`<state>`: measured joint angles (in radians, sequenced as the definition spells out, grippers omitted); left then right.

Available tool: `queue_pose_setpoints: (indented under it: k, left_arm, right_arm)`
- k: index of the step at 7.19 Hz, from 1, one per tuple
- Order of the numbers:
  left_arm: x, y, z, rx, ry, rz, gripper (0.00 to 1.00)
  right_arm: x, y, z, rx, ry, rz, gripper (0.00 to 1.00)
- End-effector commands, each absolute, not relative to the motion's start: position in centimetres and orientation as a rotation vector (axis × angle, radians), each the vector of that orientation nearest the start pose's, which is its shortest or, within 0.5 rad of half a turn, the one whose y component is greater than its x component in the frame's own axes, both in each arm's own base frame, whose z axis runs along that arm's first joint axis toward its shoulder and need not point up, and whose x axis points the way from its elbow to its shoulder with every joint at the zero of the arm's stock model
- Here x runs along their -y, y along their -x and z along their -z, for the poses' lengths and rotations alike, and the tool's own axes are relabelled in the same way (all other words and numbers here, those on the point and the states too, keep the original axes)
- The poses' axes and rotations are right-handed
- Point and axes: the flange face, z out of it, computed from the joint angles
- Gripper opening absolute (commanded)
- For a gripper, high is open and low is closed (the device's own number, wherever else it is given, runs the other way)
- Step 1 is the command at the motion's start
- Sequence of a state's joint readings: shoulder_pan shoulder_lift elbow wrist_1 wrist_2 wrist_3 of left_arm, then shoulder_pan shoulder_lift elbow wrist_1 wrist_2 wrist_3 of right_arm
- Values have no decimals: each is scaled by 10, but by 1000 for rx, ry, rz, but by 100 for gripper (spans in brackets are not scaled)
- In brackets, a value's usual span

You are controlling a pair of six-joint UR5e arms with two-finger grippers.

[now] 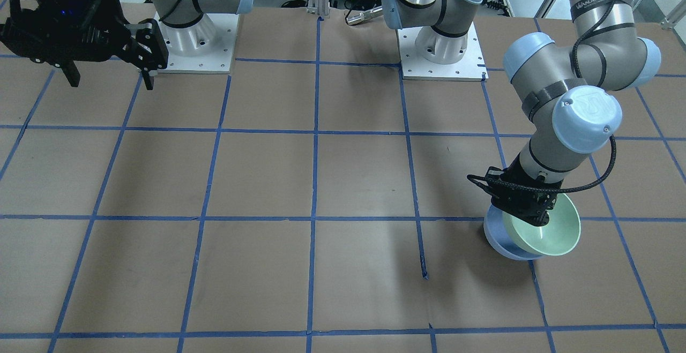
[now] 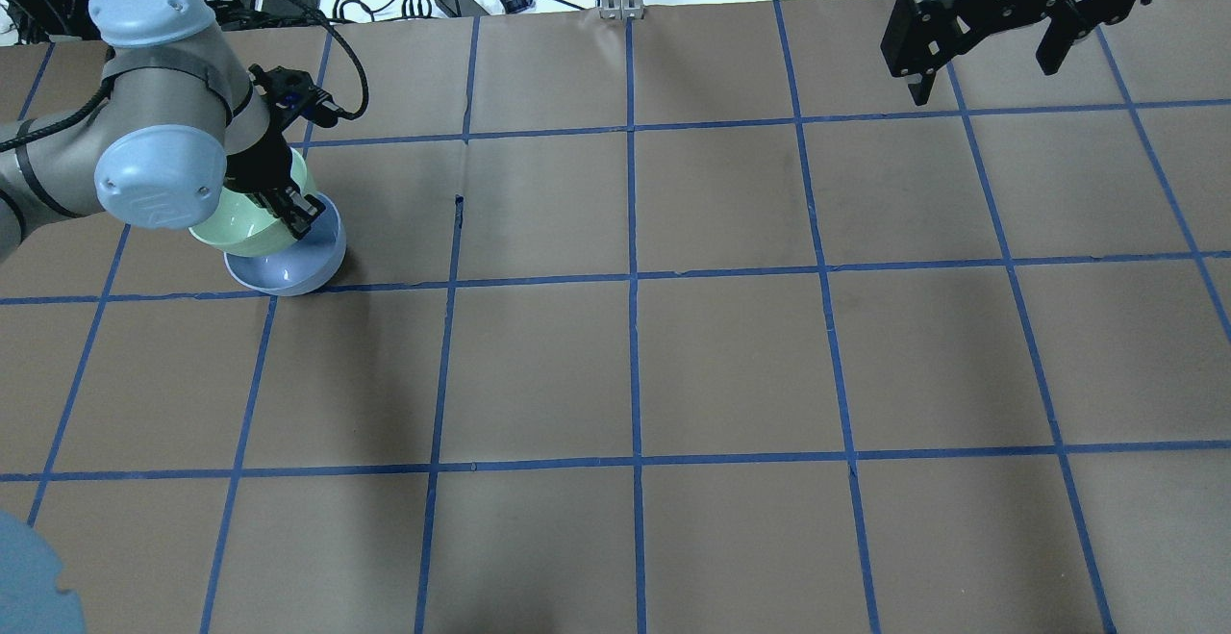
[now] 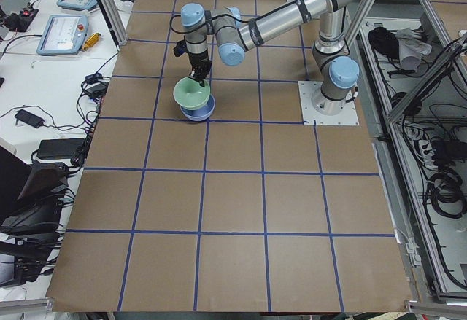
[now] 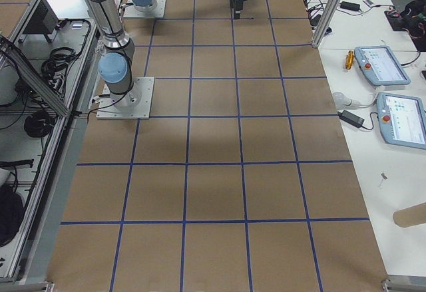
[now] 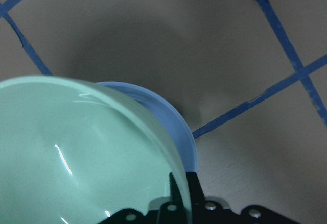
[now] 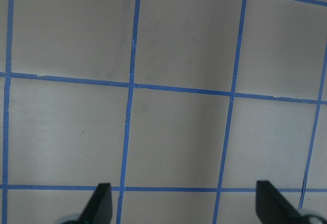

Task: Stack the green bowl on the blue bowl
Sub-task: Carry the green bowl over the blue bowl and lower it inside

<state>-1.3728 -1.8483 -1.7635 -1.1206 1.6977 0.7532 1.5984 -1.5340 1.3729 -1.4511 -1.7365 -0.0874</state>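
Observation:
The pale mint-green bowl hangs tilted from my left gripper, which is shut on its rim. It sits partly inside and over the pale periwinkle-blue bowl, which rests on the table. Both also show in the overhead view: green bowl, blue bowl, left gripper. In the left wrist view the green bowl fills the lower left with the blue bowl's rim behind it. My right gripper is open, empty and held high at the far right.
The brown table carries a grid of blue tape. Both arm bases stand on white plates at the robot's edge. Cables and teach pendants lie beyond the table's far edge.

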Motion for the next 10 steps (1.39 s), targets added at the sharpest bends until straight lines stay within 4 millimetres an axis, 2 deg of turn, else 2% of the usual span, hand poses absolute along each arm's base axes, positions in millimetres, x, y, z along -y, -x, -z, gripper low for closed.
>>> queue_pose_setpoints:
  k: [1,2,3,4,5,7,8,9,10]
  left_arm:
    - [576,3,-285,-2919,-824,-153,0]
    - [574,3,-284,-2923,-819,-156,20]
    - [573,8,-288,-2923,-827,-143,47]
    - [572,10,-292,-2923,-831,-128,82]
    - [572,14,-300,-2918,-838,-113,100]
    - [572,19,-329,-2934,-806,-43,100]
    - [569,20,-349,-2987,-625,-70,100]
    - [574,21,-383,-3005,-542,-14,100]
    - [582,20,-403,-3016,-510,-11,100]
  right_arm:
    - [503,-131,-556,-3303,184,60,100]
    - [503,-131,-556,-3303,184,60,100]
    - [503,-131,-556,-3303,184,60,100]
    - [503,-131,-556,-3303,184,60,100]
    - [503,-131,-556,-3303,184,60,100]
    - [503,-131,-556,-3303,184,60,100]
    - [503,-131,-556,-3303,184,60,100]
    - [503,-130,-556,-3303,182,60,100]
    - [503,-131,-556,-3303,184,60,100]
